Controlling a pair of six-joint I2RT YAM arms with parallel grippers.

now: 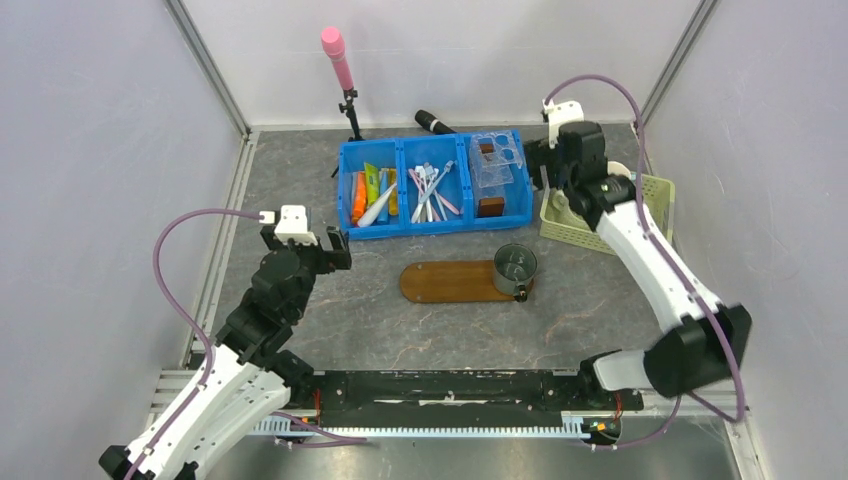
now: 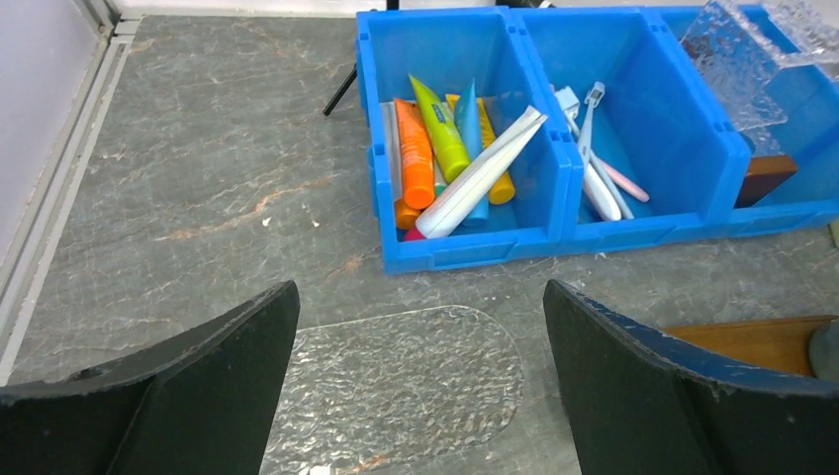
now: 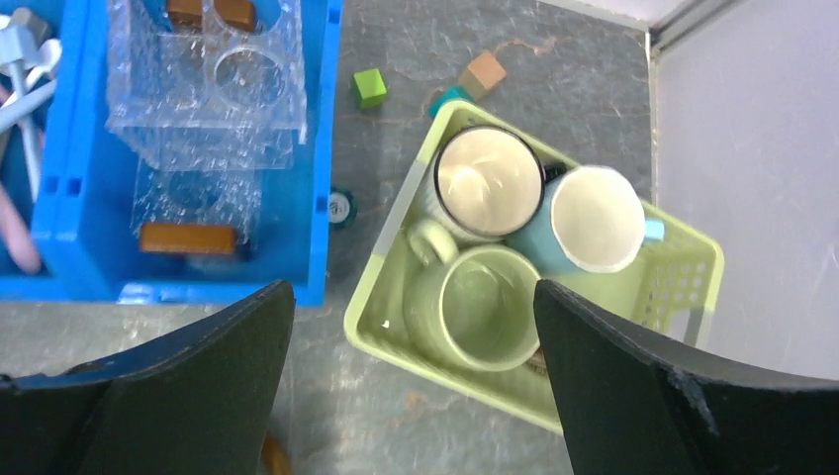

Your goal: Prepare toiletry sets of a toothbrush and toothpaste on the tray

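The dark wooden tray (image 1: 450,282) lies on the table in front of the blue bin (image 1: 430,228), with a grey metal cup (image 1: 515,267) on its right end. A green toothpaste tube (image 2: 442,129) and a white one (image 2: 480,173) lie in the bin's left compartment. The light blue toothbrush (image 2: 586,119) lies in the middle compartment among pink ones. My left gripper (image 2: 420,297) is open over a clear textured plate (image 2: 396,386), left of the tray (image 2: 762,341). My right gripper (image 3: 414,317) is open above the gap between the bin and the pale green basket (image 3: 683,287), holding nothing.
Three mugs sit in the basket: a dark-rimmed one (image 3: 488,181), a blue one (image 3: 594,218) and a green one (image 3: 480,307). A clear acrylic holder (image 3: 208,79) fills the bin's right compartment. Small cubes (image 3: 369,87) lie behind the basket. A pink microphone on a stand (image 1: 338,55) is at the back.
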